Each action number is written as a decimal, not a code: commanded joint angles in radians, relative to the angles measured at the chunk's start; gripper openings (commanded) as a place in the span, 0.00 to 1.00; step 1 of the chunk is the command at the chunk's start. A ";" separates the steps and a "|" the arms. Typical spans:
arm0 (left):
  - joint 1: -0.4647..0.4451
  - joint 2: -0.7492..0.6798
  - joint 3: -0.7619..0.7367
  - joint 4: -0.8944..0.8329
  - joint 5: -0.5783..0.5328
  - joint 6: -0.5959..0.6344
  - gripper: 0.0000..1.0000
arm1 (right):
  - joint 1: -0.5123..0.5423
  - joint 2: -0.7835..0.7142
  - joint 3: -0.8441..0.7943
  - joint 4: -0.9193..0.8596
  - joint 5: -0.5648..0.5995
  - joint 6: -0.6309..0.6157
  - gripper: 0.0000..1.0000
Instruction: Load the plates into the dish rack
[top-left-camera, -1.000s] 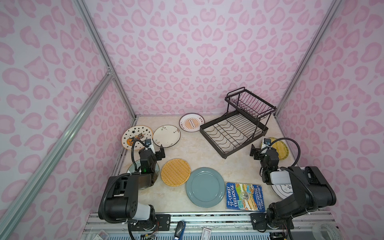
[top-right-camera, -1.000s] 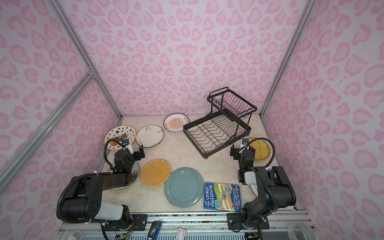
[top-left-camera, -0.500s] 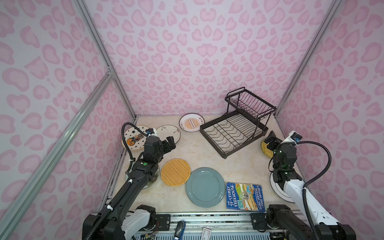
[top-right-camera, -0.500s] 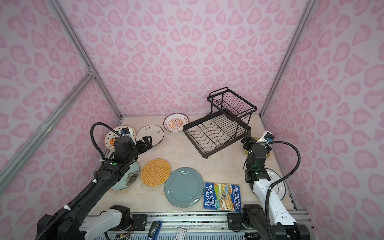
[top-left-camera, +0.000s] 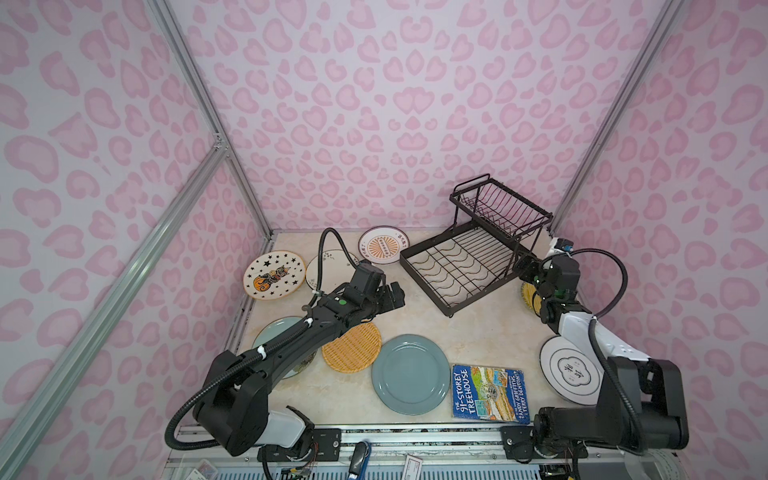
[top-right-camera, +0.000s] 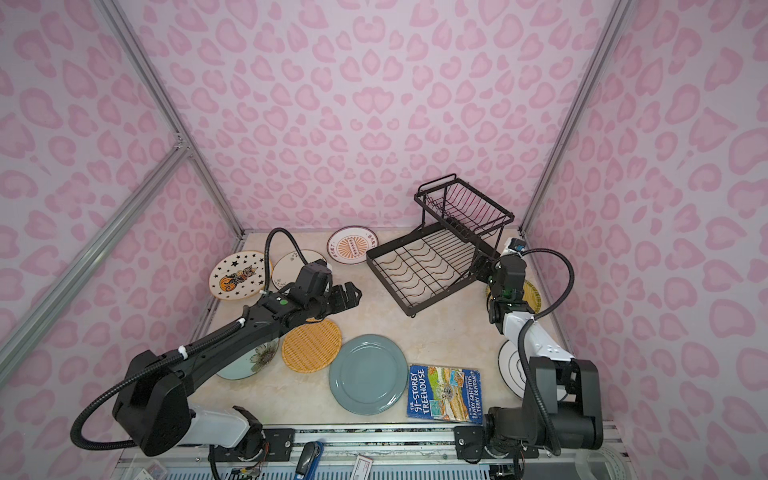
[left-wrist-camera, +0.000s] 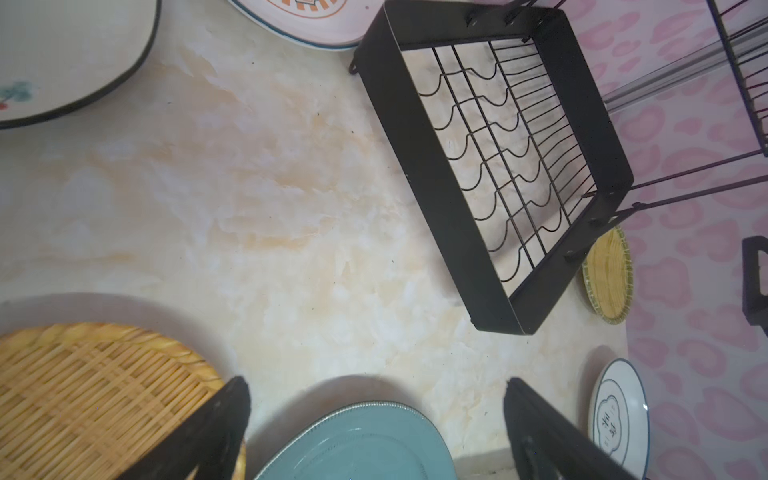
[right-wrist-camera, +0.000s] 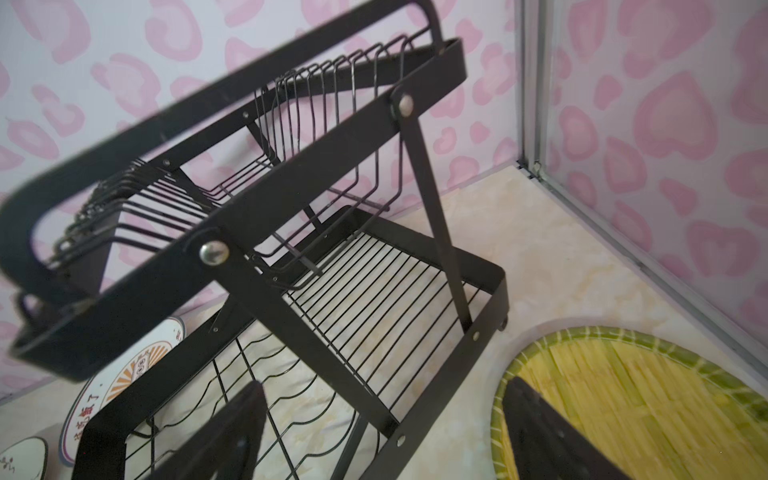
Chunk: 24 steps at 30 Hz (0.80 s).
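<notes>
Book (top-left-camera: 488, 392) lies nearest me at the front of the table (top-left-camera: 419, 316). It has the teal plate (top-left-camera: 409, 374) just beside it on one side and the ring plate (top-left-camera: 568, 369) on the other, partly under my right arm. Behind the teal plate I see the orange plate (top-left-camera: 353, 349), and the green plate (top-right-camera: 254, 358) is mostly covered by my left arm. My left gripper (top-left-camera: 397, 293) hangs over the table past the orange plate, its fingers (left-wrist-camera: 216, 424) spread wide with nothing between them.

My right gripper (right-wrist-camera: 384, 386) is raised beside the rack (top-left-camera: 473, 249), fingers apart and empty. One finger is over the tray's corner, the other over the yellow plate (right-wrist-camera: 623, 395), which lies flat by the rack's right side. It does not touch that plate.

Only table and pink wall show through the wires of the rack's tray (top-left-camera: 424, 284) and raised basket (top-left-camera: 486, 216). All eight plates lie on the table outside it. Farthest back are the star plate (top-left-camera: 272, 274), sprig plate (top-left-camera: 336, 259) and sunburst plate (top-left-camera: 384, 246), the last just beside the tray.
</notes>
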<state>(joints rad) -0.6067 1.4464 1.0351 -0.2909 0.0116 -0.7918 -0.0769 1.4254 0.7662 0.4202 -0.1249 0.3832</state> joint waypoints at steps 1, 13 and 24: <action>-0.021 0.041 0.048 -0.010 0.029 -0.011 0.98 | 0.004 0.079 0.011 0.162 -0.083 -0.046 0.91; -0.044 0.211 0.187 -0.065 0.095 -0.073 0.99 | 0.009 0.271 0.058 0.366 -0.131 -0.093 0.73; -0.044 0.387 0.349 -0.087 0.117 -0.104 0.98 | 0.022 0.370 0.050 0.605 -0.296 -0.108 0.11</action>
<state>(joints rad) -0.6498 1.8130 1.3411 -0.3698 0.1272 -0.8757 -0.0654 1.7847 0.8268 0.8997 -0.3363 0.2256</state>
